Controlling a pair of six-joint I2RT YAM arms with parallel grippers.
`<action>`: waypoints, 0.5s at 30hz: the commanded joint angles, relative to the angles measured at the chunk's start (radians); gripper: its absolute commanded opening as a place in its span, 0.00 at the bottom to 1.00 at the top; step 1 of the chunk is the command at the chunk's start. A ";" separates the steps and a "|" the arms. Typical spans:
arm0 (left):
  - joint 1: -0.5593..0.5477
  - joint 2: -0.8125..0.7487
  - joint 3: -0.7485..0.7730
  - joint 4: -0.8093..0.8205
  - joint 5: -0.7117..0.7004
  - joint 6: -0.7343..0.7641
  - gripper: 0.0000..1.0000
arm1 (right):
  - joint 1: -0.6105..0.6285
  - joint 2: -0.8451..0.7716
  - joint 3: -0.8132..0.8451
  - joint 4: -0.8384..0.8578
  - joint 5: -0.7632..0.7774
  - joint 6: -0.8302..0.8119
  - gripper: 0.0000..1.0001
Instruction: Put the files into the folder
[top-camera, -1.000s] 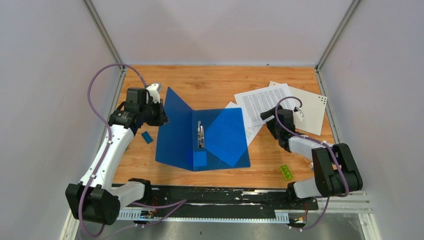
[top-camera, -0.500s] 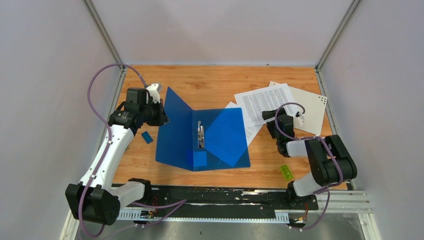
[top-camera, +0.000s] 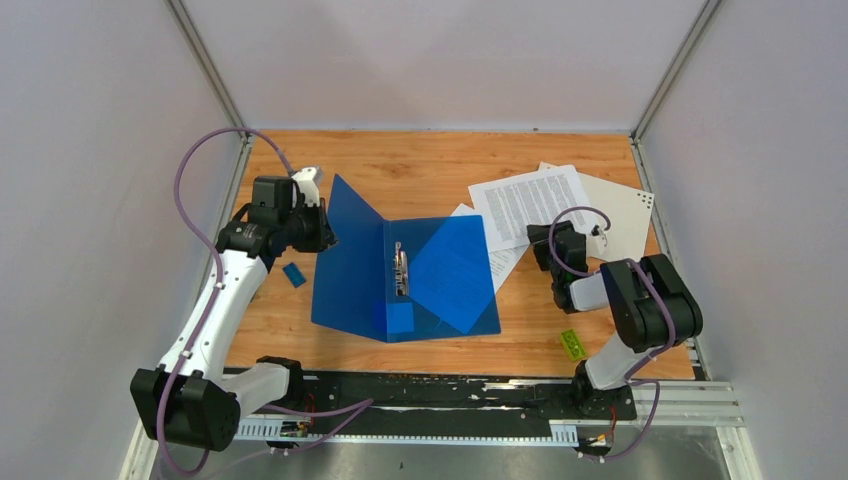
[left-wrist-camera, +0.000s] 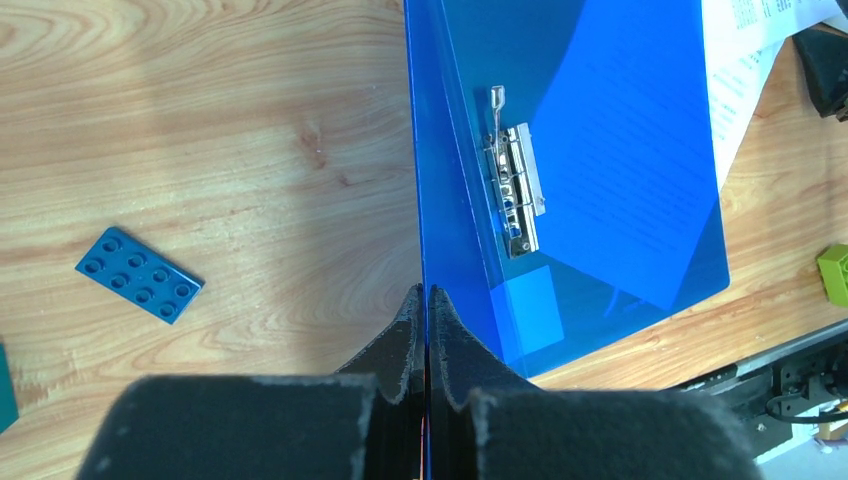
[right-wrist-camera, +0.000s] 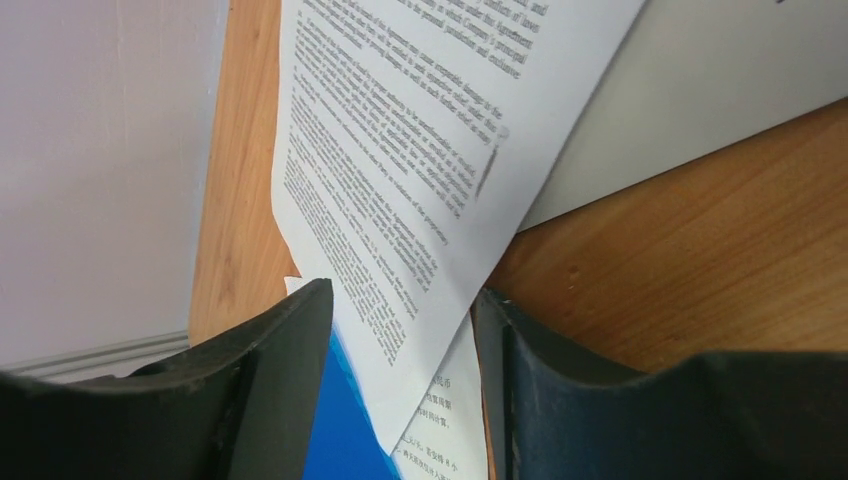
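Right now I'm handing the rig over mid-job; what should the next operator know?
Left fingers: shut on the left cover of the folder, holding it raised.
Right fingers: open, straddling the corner of the top printed sheet; no grip yet.
Second sheet: beneath the top one, overlapping the folder's right edge.
Done: folder open.
Left: grip both sheets and move them into the folder.
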 joint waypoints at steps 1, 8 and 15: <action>0.006 -0.029 0.012 0.011 -0.008 0.003 0.00 | -0.015 0.045 0.011 0.067 -0.017 0.014 0.48; 0.004 -0.028 0.017 0.005 -0.008 0.003 0.00 | -0.030 0.134 -0.013 0.290 -0.047 -0.028 0.13; -0.002 -0.019 0.041 0.029 0.017 -0.019 0.00 | -0.051 0.190 -0.027 0.437 -0.082 -0.058 0.00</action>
